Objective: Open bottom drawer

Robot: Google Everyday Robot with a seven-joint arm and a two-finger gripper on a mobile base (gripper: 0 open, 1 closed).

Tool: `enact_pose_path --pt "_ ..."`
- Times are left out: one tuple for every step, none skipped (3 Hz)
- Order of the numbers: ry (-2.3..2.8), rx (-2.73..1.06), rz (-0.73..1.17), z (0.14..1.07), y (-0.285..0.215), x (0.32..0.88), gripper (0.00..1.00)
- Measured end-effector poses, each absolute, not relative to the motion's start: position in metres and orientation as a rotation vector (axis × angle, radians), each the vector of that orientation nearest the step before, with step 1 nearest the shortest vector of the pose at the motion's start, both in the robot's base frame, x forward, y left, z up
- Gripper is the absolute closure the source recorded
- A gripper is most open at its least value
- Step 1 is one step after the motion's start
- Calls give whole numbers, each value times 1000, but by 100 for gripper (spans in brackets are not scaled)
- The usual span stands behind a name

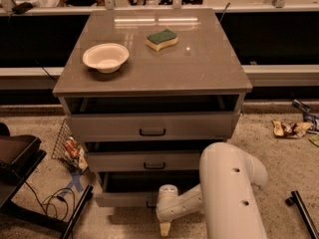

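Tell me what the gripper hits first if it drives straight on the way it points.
The gripper, low before the bottom drawer, seems to point downward, so probably the floor; depth is unclear.

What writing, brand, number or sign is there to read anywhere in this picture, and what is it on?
No text is readable.
Wrappers on the floor, right: print too blurred.
Packets in the wire basket, left: too blurred.
Blue cross on the floor: a mark, no words.
Gripper, low before the bottom drawer: no label seen.
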State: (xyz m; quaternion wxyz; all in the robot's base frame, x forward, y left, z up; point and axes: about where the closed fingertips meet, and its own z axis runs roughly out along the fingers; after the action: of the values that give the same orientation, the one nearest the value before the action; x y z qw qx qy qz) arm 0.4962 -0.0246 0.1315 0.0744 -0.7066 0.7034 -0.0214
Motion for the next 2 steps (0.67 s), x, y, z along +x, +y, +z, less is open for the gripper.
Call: enact_pose_path --pt "2105 -2130 -71 138 -27 493 33" --pt "2100 -2141 -145 168 -38 484 64"
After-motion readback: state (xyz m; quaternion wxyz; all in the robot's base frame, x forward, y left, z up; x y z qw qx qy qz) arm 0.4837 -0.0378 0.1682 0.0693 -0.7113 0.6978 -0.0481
